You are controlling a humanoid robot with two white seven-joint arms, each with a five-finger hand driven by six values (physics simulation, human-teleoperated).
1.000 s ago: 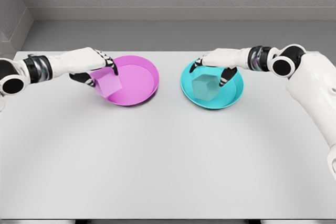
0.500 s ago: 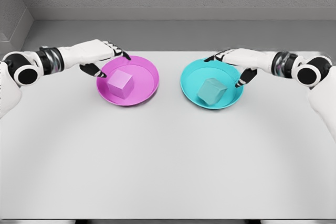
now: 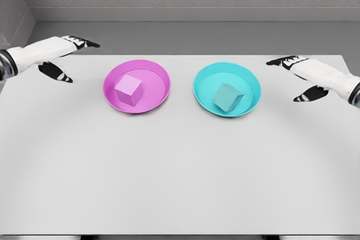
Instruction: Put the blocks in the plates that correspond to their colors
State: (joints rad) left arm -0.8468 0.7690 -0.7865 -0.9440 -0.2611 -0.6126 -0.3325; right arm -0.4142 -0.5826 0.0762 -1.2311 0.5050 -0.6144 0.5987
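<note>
A pink block (image 3: 128, 89) rests inside the magenta plate (image 3: 156, 96) left of centre. In the cyan plate (image 3: 251, 103) to its right lies a teal block (image 3: 226, 97), tilted on an edge. My left hand (image 3: 63, 55) hovers off the table's far left corner, fingers spread and holding nothing, well away from the magenta plate. Over the right side of the table, my right hand (image 3: 298, 75) is also open and empty, clear of the cyan plate.
The white table (image 3: 180, 172) stretches toward me from the two plates. A grey wall runs behind the table's far edge.
Both hands let go of their blocks and drew back outward, left hand to the left, right hand to the right. The blocks now lie in the plates.
</note>
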